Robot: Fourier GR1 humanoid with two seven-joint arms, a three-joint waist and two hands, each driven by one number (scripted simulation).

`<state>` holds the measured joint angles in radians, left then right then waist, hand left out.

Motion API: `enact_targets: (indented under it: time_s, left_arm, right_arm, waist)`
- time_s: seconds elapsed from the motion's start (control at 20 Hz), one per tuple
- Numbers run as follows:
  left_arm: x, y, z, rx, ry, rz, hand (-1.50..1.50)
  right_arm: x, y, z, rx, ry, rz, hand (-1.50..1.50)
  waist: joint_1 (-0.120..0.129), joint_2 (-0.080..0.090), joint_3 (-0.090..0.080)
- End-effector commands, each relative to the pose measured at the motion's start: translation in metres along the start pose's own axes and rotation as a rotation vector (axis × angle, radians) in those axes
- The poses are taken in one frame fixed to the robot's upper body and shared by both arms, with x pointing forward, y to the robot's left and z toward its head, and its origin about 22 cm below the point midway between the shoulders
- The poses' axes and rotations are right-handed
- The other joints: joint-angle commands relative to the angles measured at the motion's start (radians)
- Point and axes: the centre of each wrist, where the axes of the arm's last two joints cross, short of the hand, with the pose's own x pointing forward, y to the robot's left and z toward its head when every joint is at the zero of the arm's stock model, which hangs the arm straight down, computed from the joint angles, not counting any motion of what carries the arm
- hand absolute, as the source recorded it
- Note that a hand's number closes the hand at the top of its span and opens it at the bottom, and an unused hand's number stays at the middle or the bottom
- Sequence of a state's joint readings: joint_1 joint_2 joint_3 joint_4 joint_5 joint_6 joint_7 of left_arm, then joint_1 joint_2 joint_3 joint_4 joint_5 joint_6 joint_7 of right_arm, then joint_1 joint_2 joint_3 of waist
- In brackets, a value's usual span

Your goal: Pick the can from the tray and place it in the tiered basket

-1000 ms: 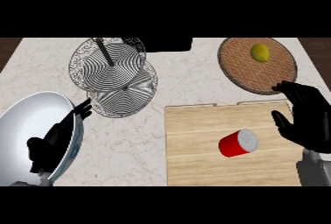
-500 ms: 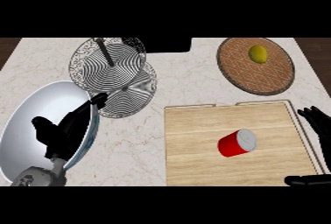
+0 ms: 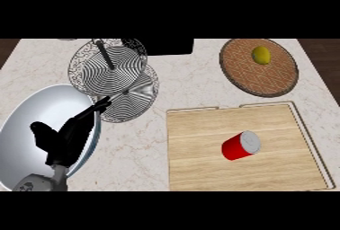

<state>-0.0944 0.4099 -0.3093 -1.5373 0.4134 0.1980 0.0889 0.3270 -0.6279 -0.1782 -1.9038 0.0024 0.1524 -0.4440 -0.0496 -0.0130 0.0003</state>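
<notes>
A red can [image 3: 240, 145] with a silver end stands upright near the middle of the wooden tray [image 3: 199, 170]. The wire tiered basket [image 3: 113, 76] stands at the back left, its upper tier above a lower one. My left hand [image 3: 66, 134] is open over the large silver bowl's right rim, with straight fingers pointing up and right toward the basket's lower tier. Nothing is in that hand. My right hand shows nowhere in the view.
A large silver bowl [image 3: 33, 121] fills the left side under my left forearm. A round brown woven plate [image 3: 259, 74] with a yellow lemon [image 3: 261, 55] sits at the back right. A dark box [image 3: 169, 46] stands behind the basket.
My right hand has drawn back from the tray's right side and left the view. My left hand has lifted up and to the right over the bowl. The can has not moved.
</notes>
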Motion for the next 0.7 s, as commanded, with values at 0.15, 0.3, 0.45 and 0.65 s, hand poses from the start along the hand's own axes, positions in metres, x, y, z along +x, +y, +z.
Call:
enact_targets:
  time_s: [0.15,0.3,0.45,0.65]
  left_arm:
    - [0.009,-0.013,-0.007,-0.021,0.011,0.006,0.00]
    - [0.025,-0.003,-0.020,-0.049,0.003,-0.004,0.00]
    - [0.014,-0.025,-0.023,-0.050,0.016,0.006,0.00]
    - [0.014,-0.026,-0.018,-0.061,0.019,0.017,0.00]
  right_arm:
    - [0.091,0.027,0.011,0.045,0.128,0.102,-1.50]
    - [0.114,0.040,-0.007,0.078,0.171,0.121,-1.50]
    - [0.124,0.060,-0.007,0.074,0.230,0.161,-1.50]
    - [0.115,0.078,-0.008,0.091,0.309,0.251,-1.50]
  waist:
    - [0.019,0.007,-0.003]
    - [0.044,0.014,-0.003]
    - [0.048,0.014,-0.002]
    - [0.052,0.013,-0.001]
